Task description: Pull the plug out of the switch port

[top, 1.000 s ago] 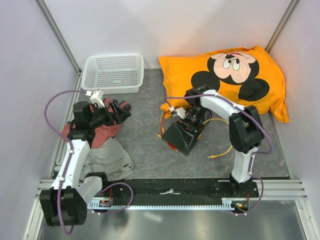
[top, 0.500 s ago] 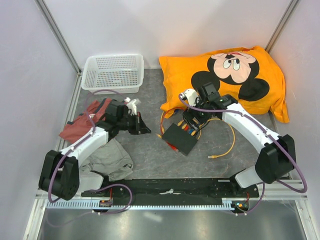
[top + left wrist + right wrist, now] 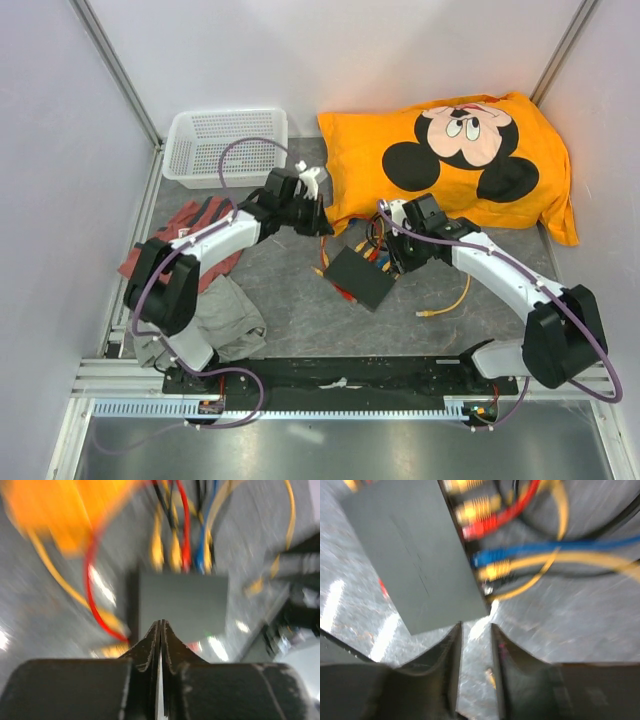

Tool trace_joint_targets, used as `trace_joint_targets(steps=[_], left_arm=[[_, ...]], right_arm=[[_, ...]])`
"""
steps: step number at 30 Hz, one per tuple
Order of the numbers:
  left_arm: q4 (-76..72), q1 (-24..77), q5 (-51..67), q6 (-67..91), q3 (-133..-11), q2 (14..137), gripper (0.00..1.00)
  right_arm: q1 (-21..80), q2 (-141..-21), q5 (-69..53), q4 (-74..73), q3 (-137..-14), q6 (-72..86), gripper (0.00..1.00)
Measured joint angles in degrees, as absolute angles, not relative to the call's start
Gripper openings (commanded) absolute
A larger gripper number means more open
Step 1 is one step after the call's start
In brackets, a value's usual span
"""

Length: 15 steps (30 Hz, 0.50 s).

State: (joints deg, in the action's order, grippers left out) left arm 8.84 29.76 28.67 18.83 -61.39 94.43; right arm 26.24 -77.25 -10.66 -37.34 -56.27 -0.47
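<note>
Left gripper (image 3: 160, 626): jaws pressed together, empty, short of the switch (image 3: 360, 277). Right gripper (image 3: 475, 630): narrow gap, empty, at the switch's port-side corner. Switch lies on the grey mat (image 3: 290, 295) below the orange pillow (image 3: 450, 150), plugs (image 3: 480, 530) seated.

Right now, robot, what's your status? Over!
Left gripper shut, empty, short of the switch. Right gripper slightly open by the switch's corner. Plugs seated in the ports. Tangled cables crowd the port side.
</note>
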Motion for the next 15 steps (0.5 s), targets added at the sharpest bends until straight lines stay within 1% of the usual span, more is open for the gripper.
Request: trace_joint_targets(steps=[2,3,6,10,15], left_arm=[[9.10,30.00,25.47,17.82,-66.37,97.19,0.02],[9.37,30.06,23.64,17.10,-68.60,98.48,0.02],[10.22,30.15,19.92,15.51,-70.70,100.27,0.02],[12.40,30.33,17.87,14.85,-70.61,102.54,0.02],[12.75,30.92,18.94,14.90,-69.41,104.71,0.02]], right_arm=[[26.24,-78.13,-11.09,-37.23,-53.60,1.19,0.25],[26.22,-78.61,-11.27,-37.30,-52.75,1.76,0.21],[26.22,-80.47,-11.60,-37.23,-51.90,3.25,0.17],[26.33,-82.61,-11.68,-36.38,-51.90,3.90,0.19],[27.49,-86.06,-11.90,-35.81,-51.79,6.46,0.15]])
